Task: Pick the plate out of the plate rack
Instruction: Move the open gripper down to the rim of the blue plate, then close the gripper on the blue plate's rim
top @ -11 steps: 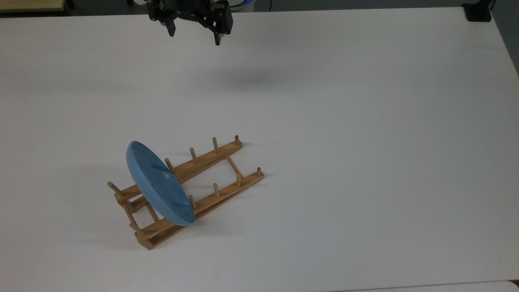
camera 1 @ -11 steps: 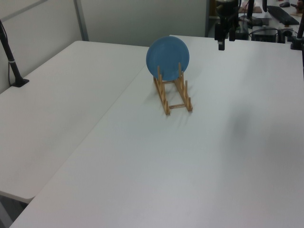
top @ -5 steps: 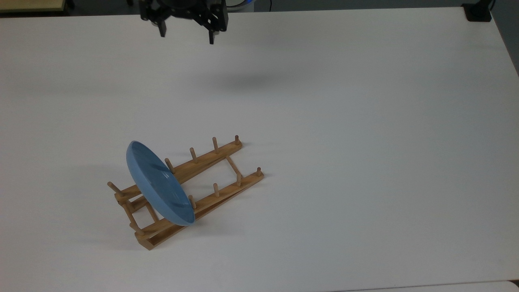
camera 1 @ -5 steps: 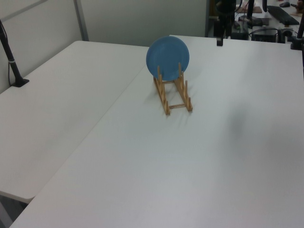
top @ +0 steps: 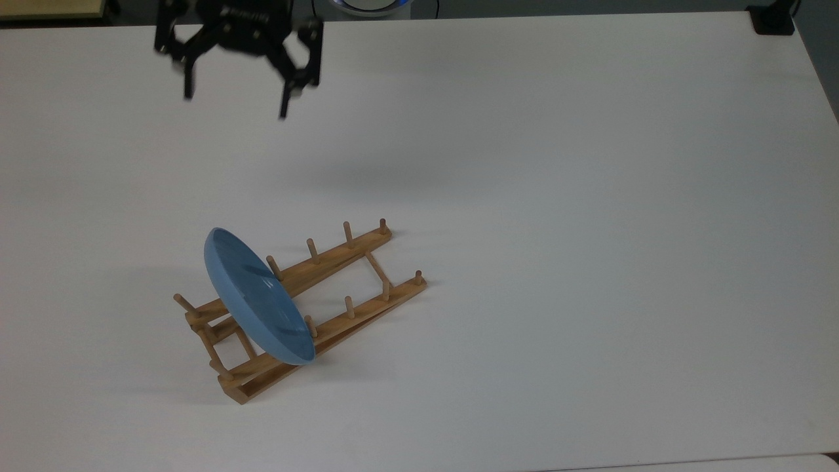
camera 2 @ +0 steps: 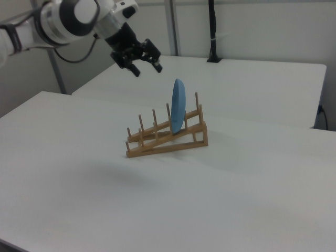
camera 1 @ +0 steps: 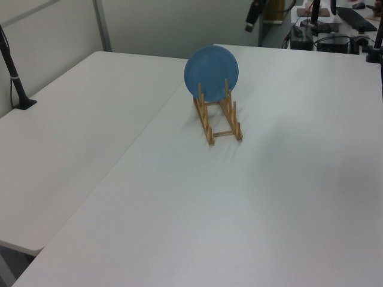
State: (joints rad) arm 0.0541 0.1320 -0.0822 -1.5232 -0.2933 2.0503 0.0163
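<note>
The tabletop is a broad, plain white surface, and in the left view a second white table butts against it along a seam. Grey partition walls close the space behind it, with a black post standing at the far edge in the right view and cables and equipment beyond the edge in the left view.

The plate rack lies well toward the top view's lower left, its two wooden rails sloping up from a low end to a raised end, so anything slotted in leans back against a peg rather than rolling out. The plate stands on edge near the raised end, wedged between pegs on both rails; the right view shows it nearly upright and edge-on, which leaves its upper rim free and open to a grasp from above.

The gripper hangs in the air well apart from the rack, toward the top view's upper left, with its jaws spread wide and nothing between them. Its fingers point downward and slightly forward, which I judge suits an approach to the plate's top rim. The pick has not yet begun: the plate sits fully in the rack, untouched.
</note>
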